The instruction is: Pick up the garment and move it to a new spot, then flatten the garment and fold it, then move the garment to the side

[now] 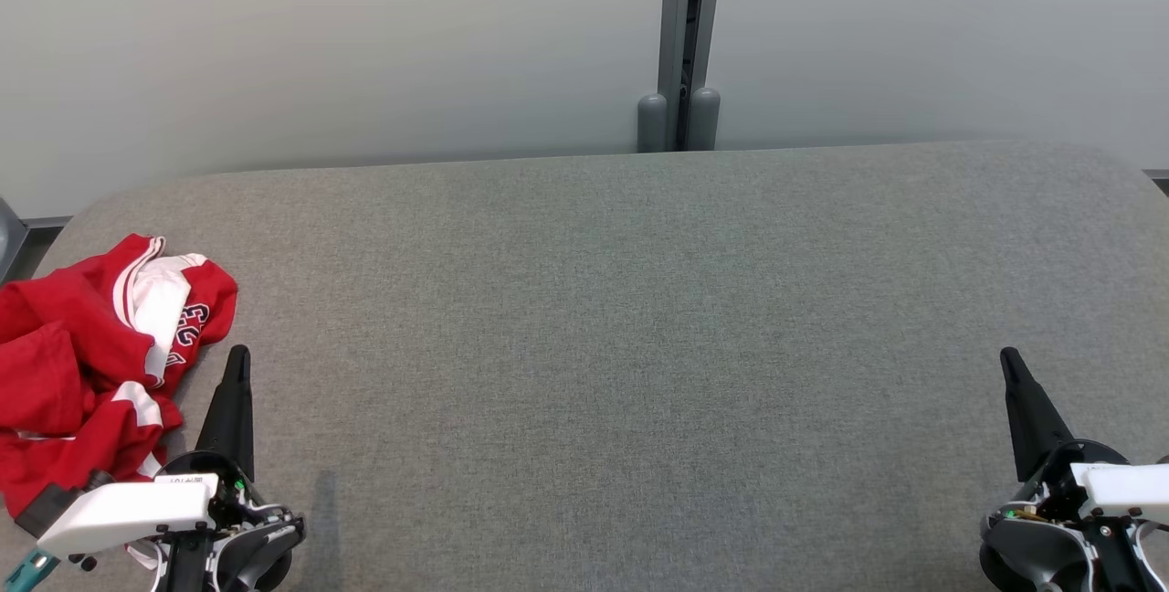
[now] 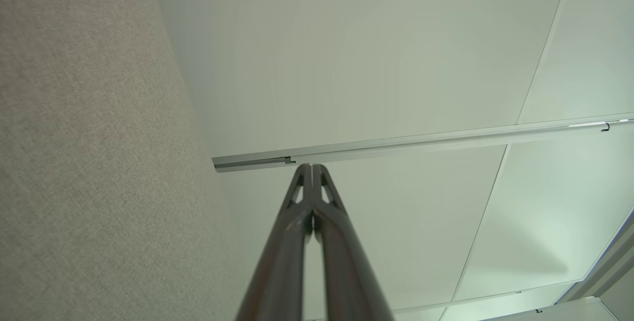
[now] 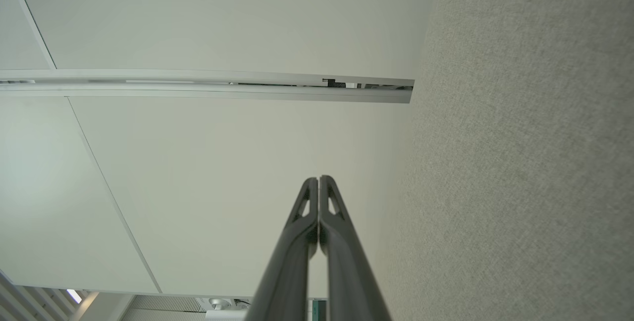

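A wide counter [image 1: 639, 345] is stretching across the head view. The garment [image 1: 82, 345] is lying on it at the far left edge, toward the near side. The left gripper [image 1: 239, 356] is sitting just to the right of the garment, at the near left, its fingers pointing away from the robot. The right gripper [image 1: 1010, 360] is sitting well apart from both, at the near right. A wall [image 1: 320, 44] is standing behind the counter, with an upright post [image 1: 683, 44] rising behind the far edge, slightly right of centre.
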Available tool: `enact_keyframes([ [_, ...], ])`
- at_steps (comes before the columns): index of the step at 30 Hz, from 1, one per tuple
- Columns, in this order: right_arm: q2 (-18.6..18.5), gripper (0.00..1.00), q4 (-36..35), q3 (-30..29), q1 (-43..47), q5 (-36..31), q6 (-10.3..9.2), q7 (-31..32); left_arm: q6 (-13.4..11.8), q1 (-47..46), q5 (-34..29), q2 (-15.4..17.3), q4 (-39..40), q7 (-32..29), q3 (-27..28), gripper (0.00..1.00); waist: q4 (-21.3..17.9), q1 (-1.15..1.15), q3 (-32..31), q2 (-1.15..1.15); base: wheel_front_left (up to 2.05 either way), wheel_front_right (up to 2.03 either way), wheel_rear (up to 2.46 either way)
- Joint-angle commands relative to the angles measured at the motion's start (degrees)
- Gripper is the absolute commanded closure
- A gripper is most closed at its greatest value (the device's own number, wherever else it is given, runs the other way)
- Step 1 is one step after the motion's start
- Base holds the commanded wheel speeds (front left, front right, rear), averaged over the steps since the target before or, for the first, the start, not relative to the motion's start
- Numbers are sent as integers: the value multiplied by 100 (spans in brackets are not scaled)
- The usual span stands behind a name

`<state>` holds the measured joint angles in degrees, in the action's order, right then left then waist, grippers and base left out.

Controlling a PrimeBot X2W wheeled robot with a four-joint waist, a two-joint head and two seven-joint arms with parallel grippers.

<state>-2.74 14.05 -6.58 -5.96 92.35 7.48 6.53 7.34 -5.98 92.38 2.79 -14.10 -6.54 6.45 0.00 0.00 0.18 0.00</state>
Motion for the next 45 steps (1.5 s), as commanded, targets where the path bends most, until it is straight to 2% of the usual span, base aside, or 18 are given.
enact_keyframes([
  [1,-27,100,-14,-1,-52,14,2,16,31,-60,7,17,15,-14,18,100,0,0,0,0,0,0,0],
  [45,-27,100,-14,-1,-52,14,3,16,31,-61,7,17,15,-14,18,100,0,0,0,0,0,0,0],
])
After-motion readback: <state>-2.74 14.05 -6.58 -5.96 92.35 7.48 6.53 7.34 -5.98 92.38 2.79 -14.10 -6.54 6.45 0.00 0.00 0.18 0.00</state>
